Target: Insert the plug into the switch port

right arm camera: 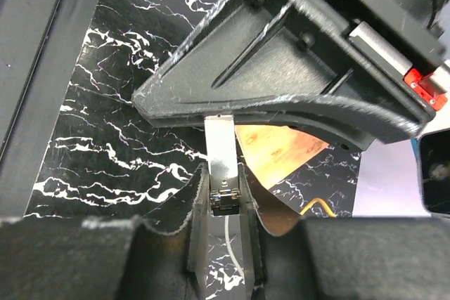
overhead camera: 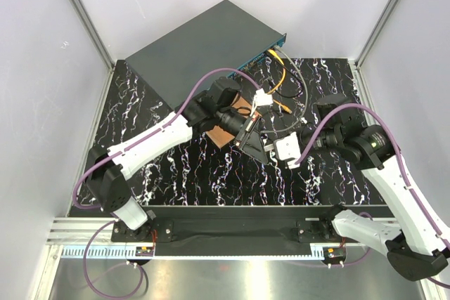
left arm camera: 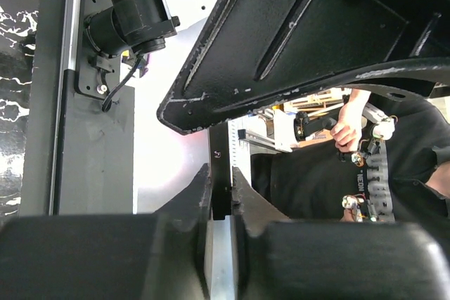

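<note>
The switch is a dark grey flat box at the back, its blue socket face turned to the right. My two grippers meet tip to tip in front of it. My right gripper is shut on the plug, a small metal-clipped connector with a silver strip ahead of it and a thin white cable behind. My left gripper is shut on a thin dark and silver strip that seems to be the same piece. The plug is away from the sockets.
Yellow and orange cables and a grey one hang from the switch face. A brown square board lies under my left gripper. White walls enclose the black marbled mat. A person in black shows in the left wrist view.
</note>
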Motion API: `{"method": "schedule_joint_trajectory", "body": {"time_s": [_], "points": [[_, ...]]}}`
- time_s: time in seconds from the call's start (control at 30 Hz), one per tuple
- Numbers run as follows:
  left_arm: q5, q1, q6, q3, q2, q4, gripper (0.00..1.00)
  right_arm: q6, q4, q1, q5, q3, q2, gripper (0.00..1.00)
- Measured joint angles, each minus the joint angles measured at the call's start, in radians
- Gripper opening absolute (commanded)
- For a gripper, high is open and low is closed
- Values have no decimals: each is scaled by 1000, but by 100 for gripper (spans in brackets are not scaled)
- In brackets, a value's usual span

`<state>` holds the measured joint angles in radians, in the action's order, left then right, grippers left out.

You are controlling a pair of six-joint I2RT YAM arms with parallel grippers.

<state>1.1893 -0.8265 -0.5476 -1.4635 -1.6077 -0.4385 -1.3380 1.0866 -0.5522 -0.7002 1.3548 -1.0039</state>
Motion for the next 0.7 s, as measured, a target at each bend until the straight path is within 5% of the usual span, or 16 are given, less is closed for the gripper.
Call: {"method": "schedule_joint_trajectory", "body": {"time_s": [0.07, 0.27, 0.57, 0.7], "points": [[1, 0, 17, -1, 0, 0, 39, 10, -2, -2, 10, -3, 2, 0], [-37, 16, 114, -51, 9, -35, 63, 196, -118, -4, 92, -34, 6, 0], [-143, 357, 210, -285, 40, -93, 66, 690, -342, 7, 341, -34, -53, 0], [-374, 469, 300, -364, 82, -117, 59, 846, -375, 68, 418, 54, -193, 0]]}}
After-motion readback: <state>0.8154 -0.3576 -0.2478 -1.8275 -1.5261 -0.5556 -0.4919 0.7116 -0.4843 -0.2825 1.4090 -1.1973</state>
